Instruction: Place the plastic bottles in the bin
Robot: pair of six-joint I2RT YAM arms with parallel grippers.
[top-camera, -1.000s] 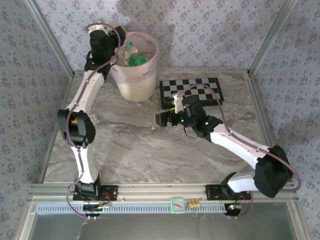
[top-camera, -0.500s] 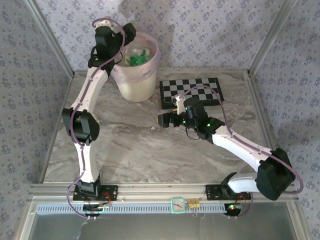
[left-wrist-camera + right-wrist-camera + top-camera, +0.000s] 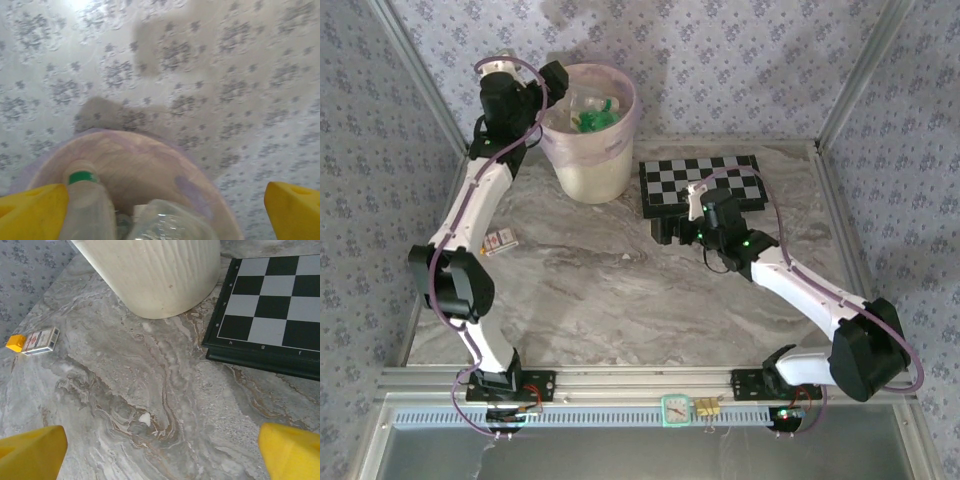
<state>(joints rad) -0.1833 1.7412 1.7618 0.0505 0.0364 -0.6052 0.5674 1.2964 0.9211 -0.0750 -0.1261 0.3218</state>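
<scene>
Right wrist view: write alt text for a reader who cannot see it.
The right hand hangs open and empty over a grey marble table, its yellow fingertips at the bottom corners. Ahead stand the cream bin, a chessboard at right, and a small carton far left.

You have a staged robot test cell here: an aluminium frame [image 3: 620,380] boxes in a marble-look tabletop [image 3: 590,300], floral wallpaper [image 3: 740,60] lines the walls, and a left arm [image 3: 470,200] and right arm [image 3: 800,285] are bolted at its front.
</scene>
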